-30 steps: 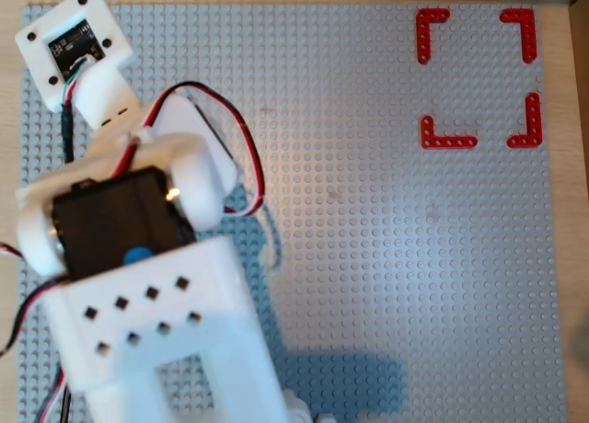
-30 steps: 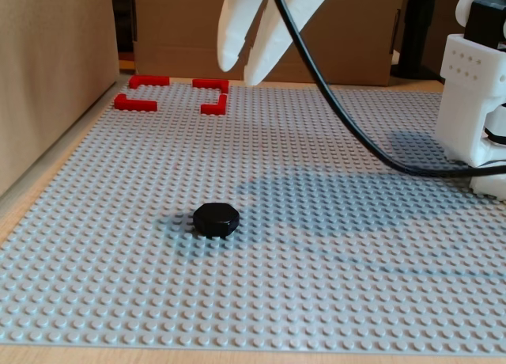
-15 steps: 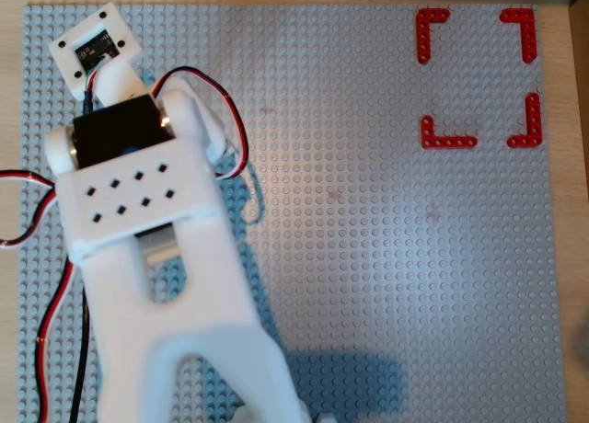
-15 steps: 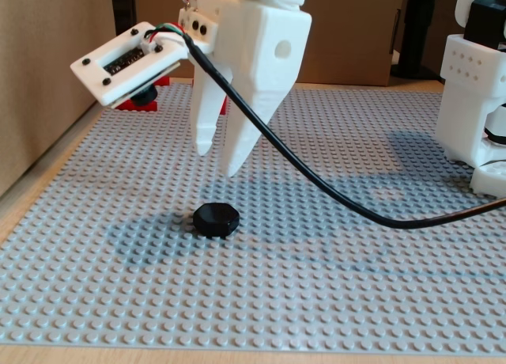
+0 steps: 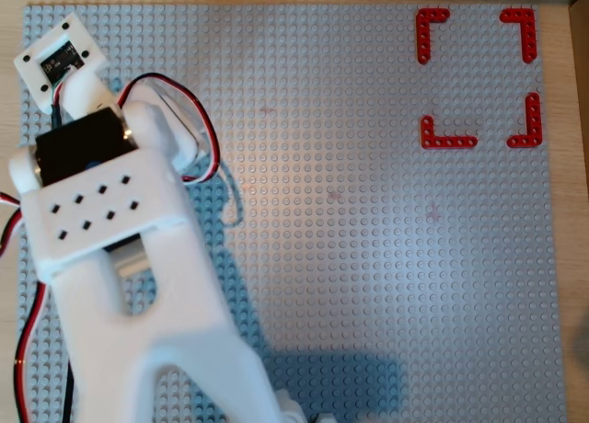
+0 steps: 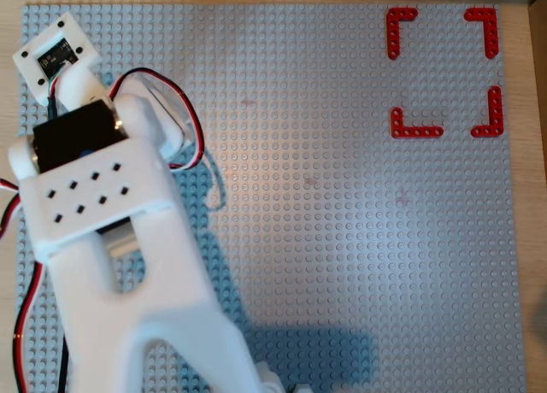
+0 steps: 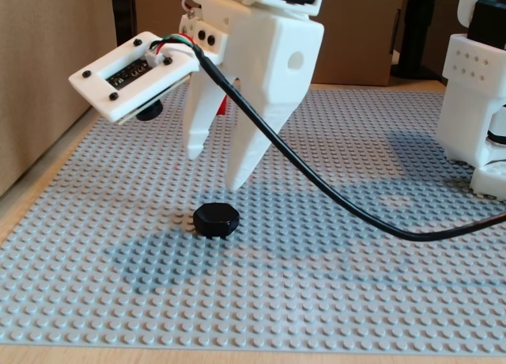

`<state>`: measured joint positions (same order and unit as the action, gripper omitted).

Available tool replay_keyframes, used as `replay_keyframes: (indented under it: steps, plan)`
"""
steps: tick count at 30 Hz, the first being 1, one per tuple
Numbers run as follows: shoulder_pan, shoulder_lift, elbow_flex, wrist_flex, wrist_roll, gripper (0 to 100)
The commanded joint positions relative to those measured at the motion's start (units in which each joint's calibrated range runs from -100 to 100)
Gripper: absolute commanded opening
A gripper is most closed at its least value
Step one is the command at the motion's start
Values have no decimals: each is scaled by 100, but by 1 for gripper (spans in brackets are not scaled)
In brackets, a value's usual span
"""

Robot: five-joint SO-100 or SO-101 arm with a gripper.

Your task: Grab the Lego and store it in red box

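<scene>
In the fixed view the Lego (image 7: 215, 220), a small glossy black hexagonal piece, lies on the grey studded baseplate (image 7: 356, 285). My white gripper (image 7: 215, 171) hangs open a short way above it, fingertips pointing down and straddling it with nothing between them. Both overhead views show the red box (image 5: 448, 141) (image 6: 416, 131), four red corner beams at the plate's upper right, far from my arm (image 5: 101, 193). There the arm hides the Lego and the fingertips. Only a red sliver of the box (image 7: 224, 104) shows behind the gripper in the fixed view.
A black cable (image 7: 340, 198) sags from the gripper across the plate to the right. The arm's white base (image 7: 474, 103) stands at the right edge. Cardboard walls (image 7: 47, 63) line the left side and the back. The wrist camera board (image 7: 130, 67) juts left of the gripper.
The gripper has come down from high over the plate to just above the Lego. Its fingers are spread a little wider. The Lego has not moved.
</scene>
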<state>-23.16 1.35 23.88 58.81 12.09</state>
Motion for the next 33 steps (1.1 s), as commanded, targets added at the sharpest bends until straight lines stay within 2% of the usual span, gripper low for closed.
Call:
replay_keyframes:
  steps: [1, 11, 22, 33]
  plan:
    - [-152, -34, -261, -65, 89, 23]
    - [-502, -17, -306, -144, 151, 23]
    - [-502, 797, -325, -618, 157, 22]
    - [-465, 797, -297, -653, 250, 22]
